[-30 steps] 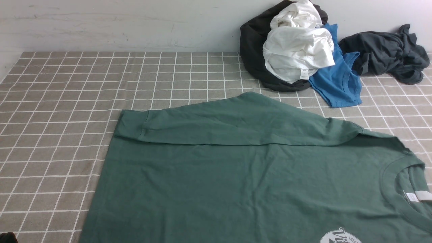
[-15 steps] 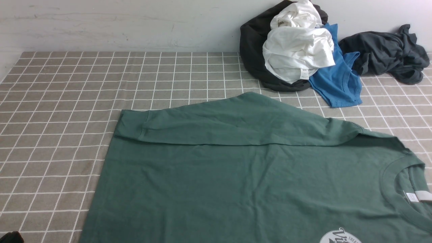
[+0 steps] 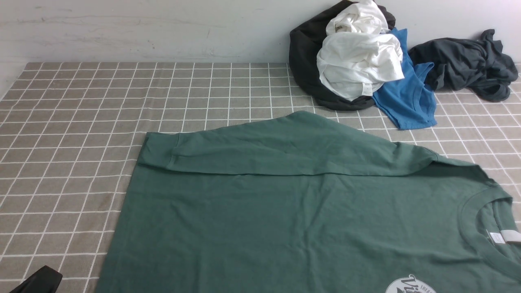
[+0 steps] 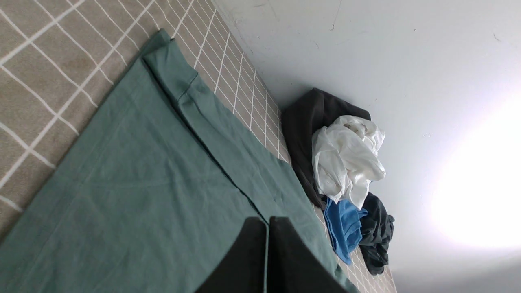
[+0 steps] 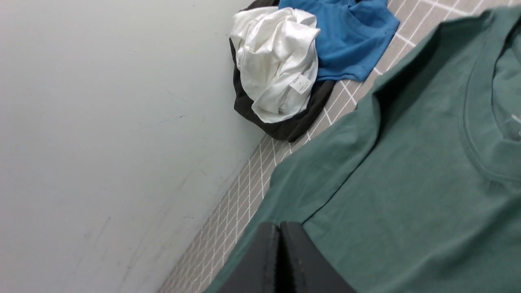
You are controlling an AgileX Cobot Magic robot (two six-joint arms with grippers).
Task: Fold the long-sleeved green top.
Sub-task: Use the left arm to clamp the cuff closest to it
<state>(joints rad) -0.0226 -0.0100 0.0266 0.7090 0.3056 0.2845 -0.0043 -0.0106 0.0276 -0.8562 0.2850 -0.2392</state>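
Both are sitting jaws-together, gripping nothing: right gripper [image 5: 280, 226], and left gripper [image 4: 267, 223] peeking in lower left of front frame beside the green long-sleeved top [image 3: 285, 211].

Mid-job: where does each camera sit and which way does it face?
Front view: between the arms, facing forward over the green long-sleeved top to the wall; only a dark bit of the left arm shows.
Left wrist view: on the left wrist, low over the top, facing the clothes pile; shut left gripper shows.
Right wrist view: on the right wrist, facing the wall past the top's collar; shut right gripper shows.
Shared: top and pile, in all three.
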